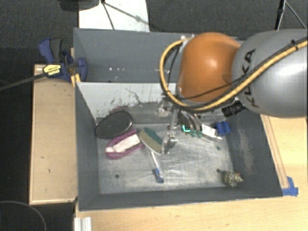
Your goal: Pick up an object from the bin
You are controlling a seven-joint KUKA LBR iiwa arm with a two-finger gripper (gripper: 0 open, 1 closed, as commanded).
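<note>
Hanging over a flat green-and-white piece (151,139) just right of the black disc (114,124), the jaws, open or closed I cannot tell, may slide off its thin edge and miss.

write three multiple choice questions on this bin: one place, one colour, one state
1. The dark oval disc lies in the bin's: A right front corner; B left part; C middle.
2. The small stick-like thing near the front wall is: A red; B yellow; C blue.
3. The pink and white thing is: A lying on the floor; B hanging from the arm; C standing on the rim.
Key: B, it sits by the left wall; C, its tip shows blue; A, it rests beside the disc.
</note>
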